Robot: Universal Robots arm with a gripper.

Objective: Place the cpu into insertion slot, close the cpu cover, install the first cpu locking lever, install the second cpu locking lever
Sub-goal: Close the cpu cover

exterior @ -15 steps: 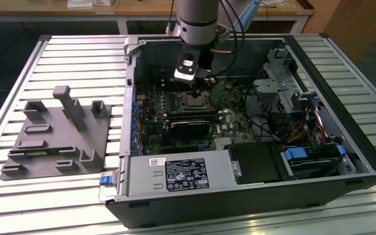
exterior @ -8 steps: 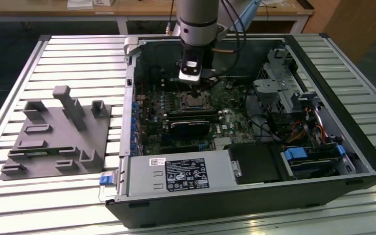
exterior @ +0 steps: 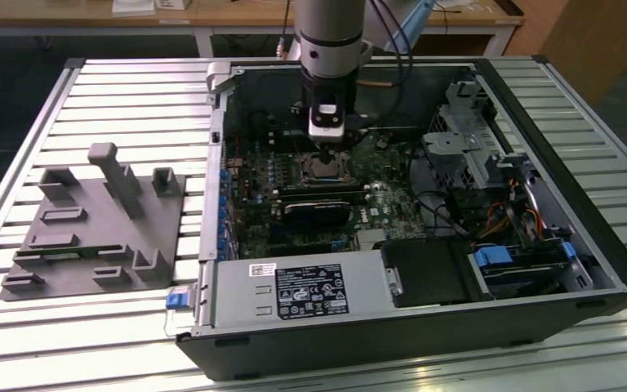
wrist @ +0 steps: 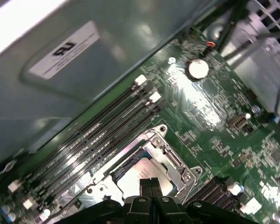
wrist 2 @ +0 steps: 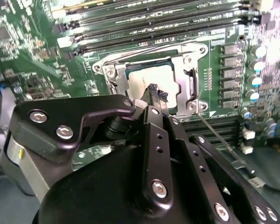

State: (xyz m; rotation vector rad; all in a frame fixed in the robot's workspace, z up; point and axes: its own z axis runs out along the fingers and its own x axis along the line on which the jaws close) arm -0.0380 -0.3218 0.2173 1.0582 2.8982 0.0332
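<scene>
The gripper point(exterior: 326, 149) hangs straight down inside the open computer case point(exterior: 531, 298), right over the insertion slot point(wrist 2: 149, 50). In both wrist views its fingertips are pinched together with nothing between them, so it is narrow and carrying nothing. The cpu point(wrist 2: 139, 79) is already seated in the slot, its grey top showing through the cut-out. The cpu cover point(wrist 2: 183, 77) looks to be lying flat over it, though I can't tell whether it is fully down.

The tips sit just at the edge of the chip's top, touching it or a hair above; I can't say which.

A thin metal rod point(wrist 2: 224, 142), which I judge to be a locking lever, runs out from one corner of the socket. It slants across the board, apparently unlatched.

Room is tight: long memory slots point(wrist: 107, 135) flank the socket on both sides, and the case wall point(wrist: 60, 93) is close by.

The case stands on a slatted metal desk point(exterior: 128, 90), with a grey fixture block point(exterior: 95, 229) to the exterior view's left.
</scene>
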